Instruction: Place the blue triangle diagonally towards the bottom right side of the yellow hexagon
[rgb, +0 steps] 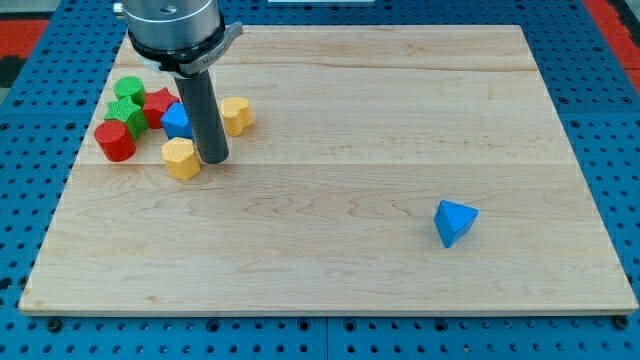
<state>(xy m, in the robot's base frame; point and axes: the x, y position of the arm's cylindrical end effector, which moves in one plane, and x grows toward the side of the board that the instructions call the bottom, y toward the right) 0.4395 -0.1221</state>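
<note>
The blue triangle (455, 222) lies alone on the wooden board (330, 260), toward the view's lower right. The yellow hexagon (181, 158) lies at the view's left, at the lower edge of a cluster of blocks. My tip (213, 159) stands on the board just right of the yellow hexagon, almost touching it, and far left of the blue triangle. The rod hides part of a second blue block (177, 121) behind it.
The cluster at the view's upper left also holds a second yellow block (236, 115), a red star (158, 106), a red cylinder (115, 141), a green cylinder (128, 91) and a green block (128, 114). A blue pegboard (610, 120) surrounds the board.
</note>
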